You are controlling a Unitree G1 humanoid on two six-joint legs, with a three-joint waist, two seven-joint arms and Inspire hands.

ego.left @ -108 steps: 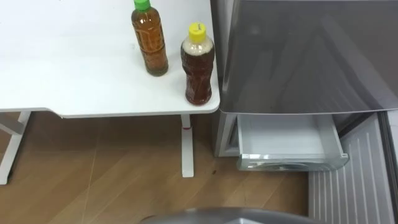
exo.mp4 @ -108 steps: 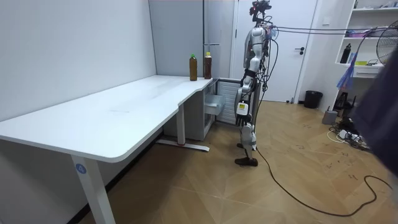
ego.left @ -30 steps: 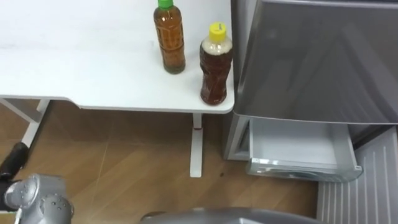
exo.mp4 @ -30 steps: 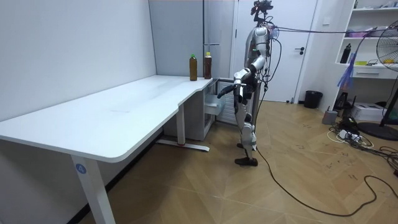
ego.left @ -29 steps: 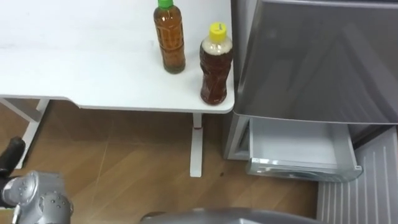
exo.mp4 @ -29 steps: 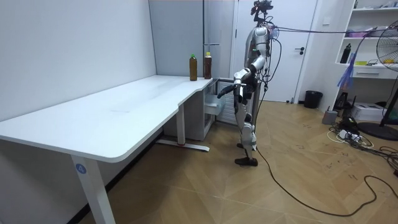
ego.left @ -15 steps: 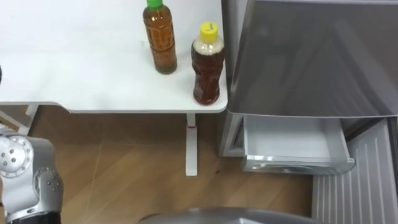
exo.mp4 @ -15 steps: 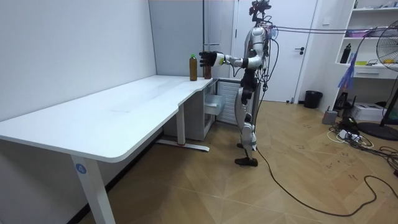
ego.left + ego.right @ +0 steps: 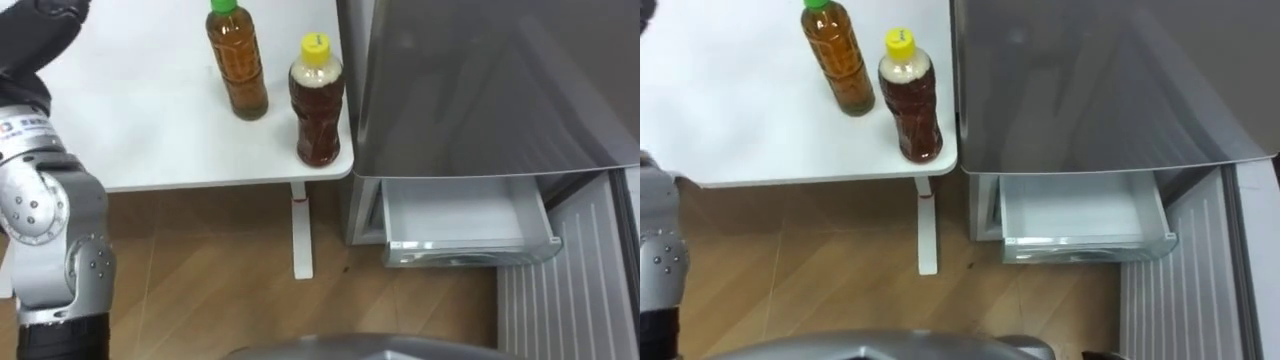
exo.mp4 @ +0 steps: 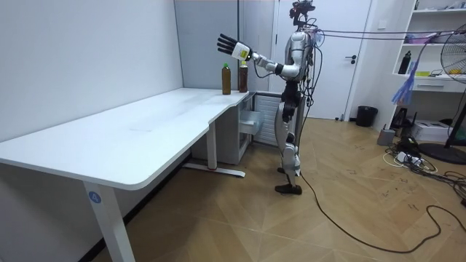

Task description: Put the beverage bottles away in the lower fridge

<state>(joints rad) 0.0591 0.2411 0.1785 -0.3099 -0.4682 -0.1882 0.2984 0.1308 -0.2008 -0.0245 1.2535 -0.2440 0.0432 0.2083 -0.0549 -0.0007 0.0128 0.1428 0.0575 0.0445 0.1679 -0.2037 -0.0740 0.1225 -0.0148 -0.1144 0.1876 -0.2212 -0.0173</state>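
A long white table (image 9: pixel 150 140) runs along a pale wall over a wood-plank floor (image 9: pixel 200 280), and its far corner sits flush against a grey fridge (image 9: pixel 480 90). The robot stands on the floor at that corner, facing the table and fridge.

In the room view its left hand (image 10: pixel 228 45) is held out with the fingers straight and spread, grasping nothing. It hangs above the table, higher than the bottle caps and nearer the room camera than they are, touching neither bottle. In the left eye view the dark back of this hand and the grey forearm come in at the upper left.

Nearest to it is the green-capped bottle (image 9: pixel 237 65), tall and slim, holding amber drink. Just beside that, nearer the fridge and close to the table's edge, is the shorter, rounder yellow-capped bottle (image 9: pixel 317 105) with darker brown drink. Both stand upright and apart. Neither has a wrap label.

The eye views look down on the fridge: its lower drawer (image 9: pixel 460 225) is pulled out, white inside with a clear front lip, and a ribbed grey panel (image 9: pixel 570 290) lies to its right
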